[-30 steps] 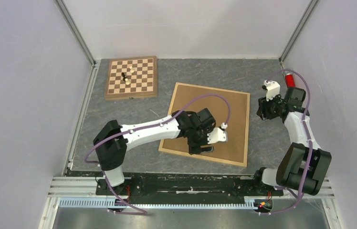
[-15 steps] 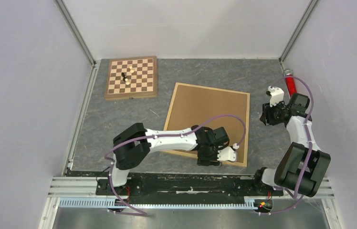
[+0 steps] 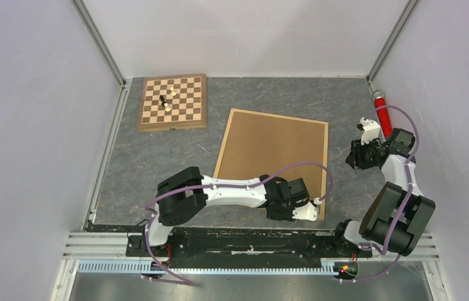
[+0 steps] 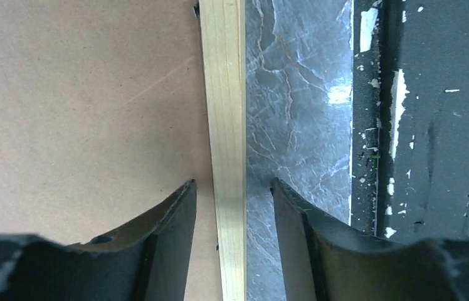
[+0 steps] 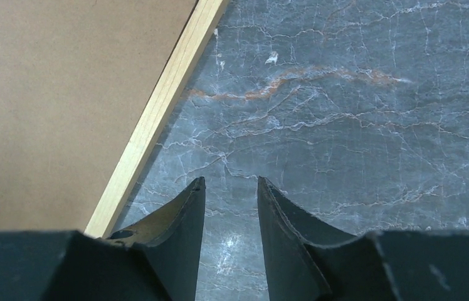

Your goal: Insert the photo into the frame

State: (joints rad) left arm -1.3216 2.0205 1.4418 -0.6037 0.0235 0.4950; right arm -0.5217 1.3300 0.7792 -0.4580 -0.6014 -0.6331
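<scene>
Straddles frame's (image 4: 224,94) near rail with left fingers (image 4: 169,232) half apart, not gripping. Hovers right fingers (image 5: 182,213), narrow and empty, over bench (image 5: 345,125) beside frame. Shows no photo. Risks skidding or tipping frame if closed off-centre.

Grey stone-look table (image 3: 157,157). Far left: chessboard (image 3: 173,101), lying flat. Mid: big frame (image 3: 280,116), flat, turned a bit, w/ brown board (image 3: 276,147) filling it. Far right by the wall: small red thing (image 3: 380,106), well apart from the rest.
</scene>
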